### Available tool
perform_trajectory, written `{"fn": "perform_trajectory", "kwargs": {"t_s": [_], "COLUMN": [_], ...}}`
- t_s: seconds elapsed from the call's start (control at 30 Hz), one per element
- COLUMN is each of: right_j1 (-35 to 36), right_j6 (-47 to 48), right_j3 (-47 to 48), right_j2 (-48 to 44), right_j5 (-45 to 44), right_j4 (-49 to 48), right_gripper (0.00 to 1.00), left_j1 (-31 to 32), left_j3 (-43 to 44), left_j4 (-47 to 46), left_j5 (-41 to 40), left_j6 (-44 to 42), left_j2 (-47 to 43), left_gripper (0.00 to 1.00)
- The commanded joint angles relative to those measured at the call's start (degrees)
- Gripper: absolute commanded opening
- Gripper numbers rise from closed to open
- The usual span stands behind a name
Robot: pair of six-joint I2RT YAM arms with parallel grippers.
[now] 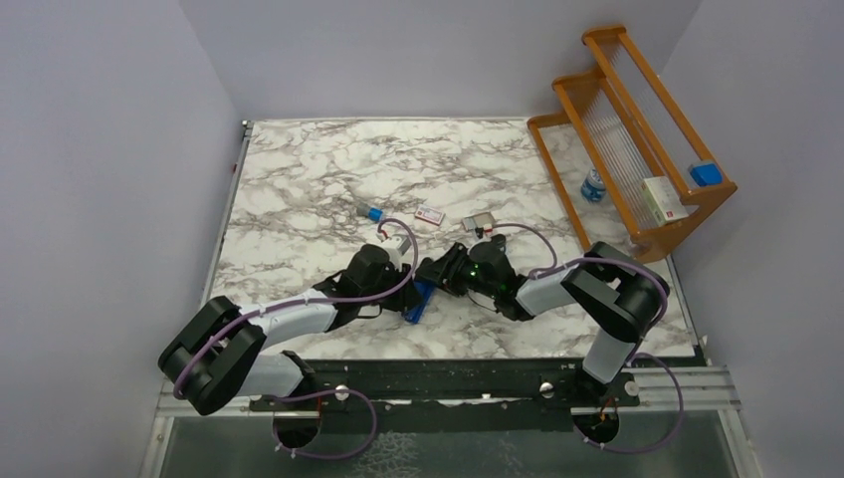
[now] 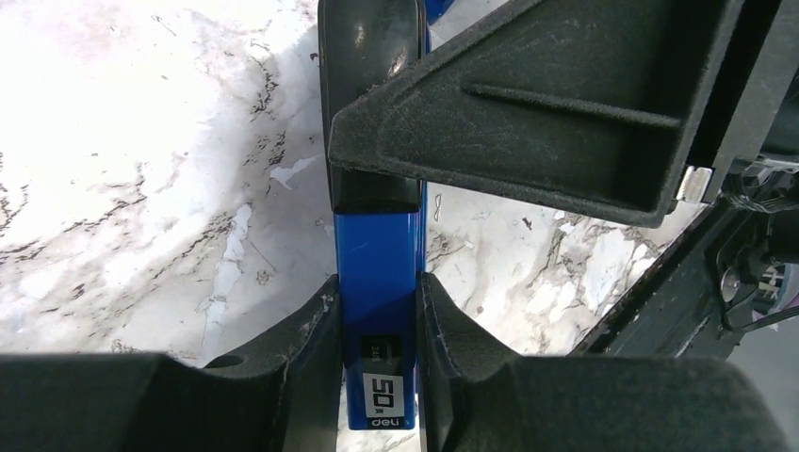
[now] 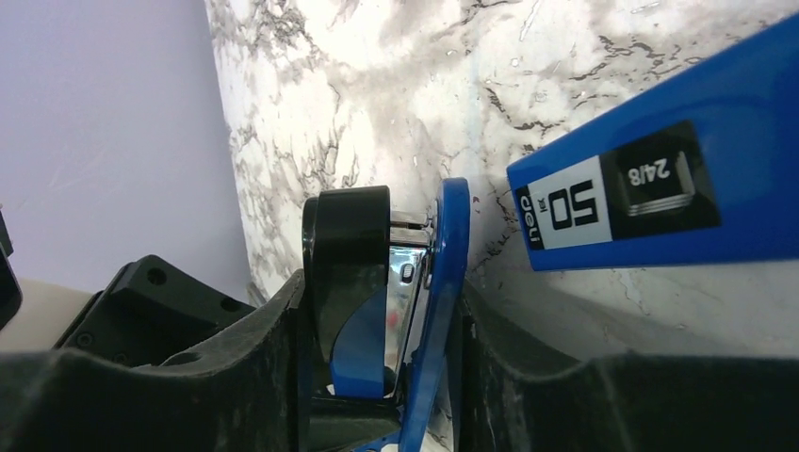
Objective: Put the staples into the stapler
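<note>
Blue stapler [image 2: 377,245] is pinched by left gripper [image 2: 377,306] and right gripper [image 3: 382,297]; staples [image 1: 430,215] lie beyond

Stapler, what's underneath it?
Marble table shows below the stapler on both sides; the left gripper and the stapler itself hide whether it touches the table.

Pale lilac walls [image 1: 100,149], marble-patterned table [image 1: 318,169], wooden rack [image 1: 687,227] far right

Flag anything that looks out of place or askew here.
Only the stapler stands out: it is closed, its labelled blue arm pinched in the left gripper, its other half gripped by the right gripper. The staples box lies flat behind them. Nothing looks spilled or broken.
</note>
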State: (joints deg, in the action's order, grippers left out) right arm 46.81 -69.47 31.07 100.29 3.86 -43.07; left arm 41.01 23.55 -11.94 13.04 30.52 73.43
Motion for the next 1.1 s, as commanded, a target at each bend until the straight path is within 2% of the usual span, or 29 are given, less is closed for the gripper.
{"fn": "perform_trajectory", "kwargs": {"t_s": [0.0,0.07,0.1,0.13,0.33,0.57,0.7,0.87,0.97,1.07], "right_j1": [0.39,0.39,0.39,0.39,0.35,0.39,0.39,0.38,0.36,0.33], "right_j6": [3.99,4.5,4.65,4.69,7.05,13.07,18.68,24.04,26.21,27.72], "right_j3": [-1.54,-2.05,-2.33,-2.79,-6.07,-12.47,-14.85,-15.26,-14.93,-14.19], "right_j2": [-0.16,-1.43,-2.25,-3.29,-11.97,-27.42,-35.53,-44.37,-48.85,-52.8], "right_j5": [-1.7,-1.91,-2.14,-2.58,-4.38,-8.13,-8.19,-9.21,-11.14,-13.54], "right_j4": [-1.66,-1.48,-1.03,-0.41,4.39,11.83,14.99,20.86,24.68,28.56], "right_gripper": [0.37,0.77,0.92,0.95,0.98,0.97,0.97,0.97,0.97,0.97], "left_j1": [0.38,0.38,0.33,0.3,-1.73,-3.17,-3.26,-3.31,-3.46,-4.4], "left_j3": [3.3,5.34,6.42,7.51,12.92,22.24,26.01,28.9,29.06,29.39], "left_j4": [4.21,7.0,8.2,9.56,15.3,24.43,26.98,28.35,27.56,26.4], "left_j5": [-1.36,-2.9,-3.57,-4.15,-4.94,-6.25,-1.13,-0.34,-0.65,-0.62], "left_j6": [-4.31,-6.34,-7.34,-8.39,-15.51,-30.18,-40.78,-49.89,-53.39,-53.4], "left_j2": [0.41,0.44,0.48,0.56,2.19,7.41,10.92,15.8,17.5,17.84], "left_gripper": [0.0,0.0,0.0,0.0,0.0,0.0,0.09,0.11,0.15,0.23]}}
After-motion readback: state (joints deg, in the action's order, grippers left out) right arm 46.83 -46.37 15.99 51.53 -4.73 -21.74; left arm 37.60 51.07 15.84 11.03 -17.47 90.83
